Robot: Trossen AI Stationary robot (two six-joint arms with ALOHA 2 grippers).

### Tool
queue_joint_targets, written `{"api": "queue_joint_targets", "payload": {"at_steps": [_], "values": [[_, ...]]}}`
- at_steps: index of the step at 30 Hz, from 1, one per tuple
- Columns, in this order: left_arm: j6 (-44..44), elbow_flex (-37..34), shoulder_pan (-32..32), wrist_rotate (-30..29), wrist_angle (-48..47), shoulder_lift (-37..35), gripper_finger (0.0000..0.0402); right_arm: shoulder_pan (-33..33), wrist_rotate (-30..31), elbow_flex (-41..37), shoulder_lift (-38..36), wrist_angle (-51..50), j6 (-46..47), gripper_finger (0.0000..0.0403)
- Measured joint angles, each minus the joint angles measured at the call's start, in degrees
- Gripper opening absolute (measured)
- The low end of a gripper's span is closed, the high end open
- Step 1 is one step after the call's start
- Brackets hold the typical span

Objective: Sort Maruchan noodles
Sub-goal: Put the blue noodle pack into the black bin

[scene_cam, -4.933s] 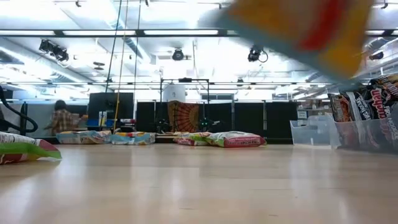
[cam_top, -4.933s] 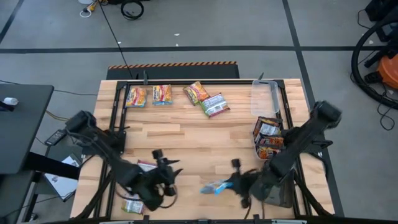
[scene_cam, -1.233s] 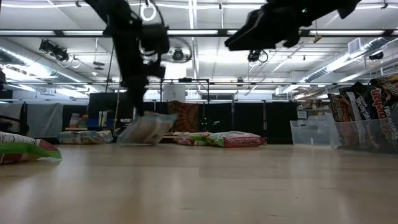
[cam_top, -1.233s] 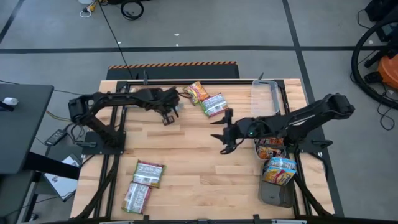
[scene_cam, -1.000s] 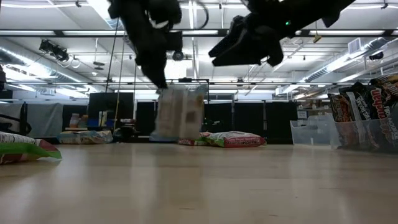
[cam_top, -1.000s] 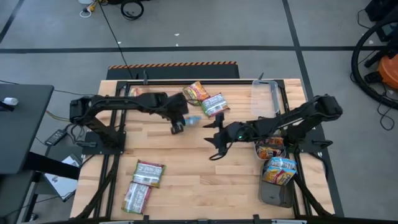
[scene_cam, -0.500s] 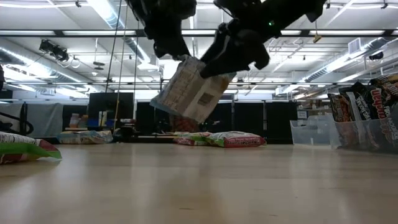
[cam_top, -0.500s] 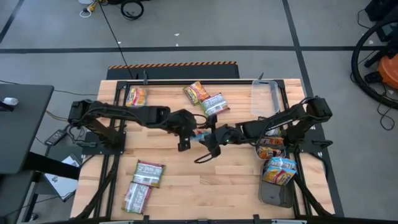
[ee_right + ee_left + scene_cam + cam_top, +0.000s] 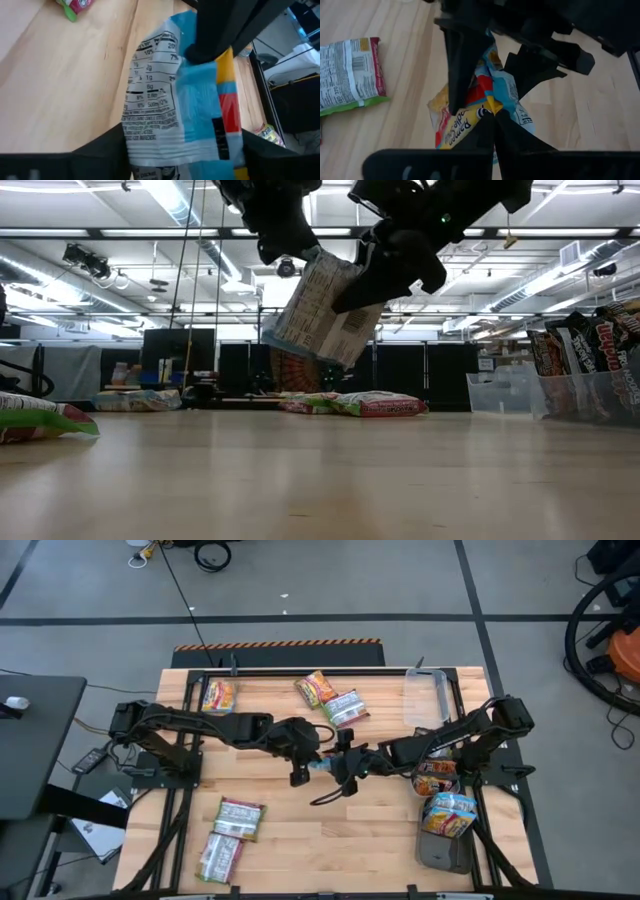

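A pale blue Maruchan noodle packet (image 9: 325,310) hangs over the table's middle, clear of the wood. My left gripper (image 9: 308,762) is shut on its upper end. My right gripper (image 9: 337,766) has come in from the table's right and stands open, one finger (image 9: 107,145) at each long edge of the packet (image 9: 175,115). Three more packets, one of them (image 9: 345,708) silver-green, lie flat along the far edge. Two silver-green packets (image 9: 238,818) lie flat at the near left. My left gripper pinches the packet's upper short end (image 9: 487,107) between its two shut fingers, coming at it slanting down from the table's left. The packet hangs tilted below the fingers, lifted clear of the table. My right gripper: I cannot tell whether its fingers touch the packet's long edges (image 9: 131,125).
Clear plastic trays stand along the right edge: one (image 9: 428,700) at the far right, one (image 9: 435,775) with dark packets, and beside them a dark grey bin with blue packets. The near middle of the table is bare wood (image 9: 330,840).
My left gripper has carried the blue packet from the far left toward the table's middle and raised it; the packet has gone from hanging upright to tilted. My right gripper has moved left toward it, and its fingers now stand on either side of the packet.
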Motion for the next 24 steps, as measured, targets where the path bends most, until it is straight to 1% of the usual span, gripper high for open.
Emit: {"api": "queue_joint_targets", "payload": {"at_steps": [3, 5, 7, 10, 13, 15, 17, 20, 22, 24], "values": [[0.0, 0.0, 0.0, 0.0, -0.1, -0.3, 0.0047, 0.6, 0.0, 0.0, 0.0, -0.4, 0.9, 0.0182], [0.2, 0.0, 0.0, 0.0, 0.4, -0.8, 0.0077, 0.9, 0.0, 0.7, 0.0, -1.9, 0.9, 0.0158], [0.2, 0.0, 0.0, 0.0, -0.3, -1.9, 0.0112, 1.1, 0.0, 2.2, 0.0, -4.6, 1.4, 0.0142], [0.2, 0.0, 0.0, 0.0, -1.3, -4.4, 0.0163, 1.5, 0.0, 5.7, 0.0, -11.1, 3.5, 0.0141], [-0.1, 0.0, 0.0, 0.0, -5.4, -9.0, 0.0198, 3.4, -0.4, 10.9, 0.0, -22.7, 7.6, 0.0141], [-0.7, 0.0, -0.4, -0.1, -7.5, -12.8, 0.021, 5.4, -2.9, 15.3, 0.0, -32.8, 13.0, 0.0144], [-1.1, -0.5, -1.4, -2.1, -9.4, -16.1, 0.0213, 7.9, -6.7, 19.8, -0.1, -43.8, 20.1, 0.0149], [-1.8, -3.8, -4.1, -8.8, -6.8, -20.2, 0.021, 13.1, -11.9, 24.9, -0.1, -57.8, 31.8, 0.0149], [-2.9, -7.0, -5.9, -13.1, -3.5, -22.0, 0.0207, 17.6, -12.9, 26.5, -0.4, -64.7, 40.0, 0.0147], [-3.1, -10.6, -7.0, -15.2, 0.1, -23.1, 0.0205, 22.5, -14.2, 26.9, -1.0, -70.4, 48.3, 0.0146]]}}
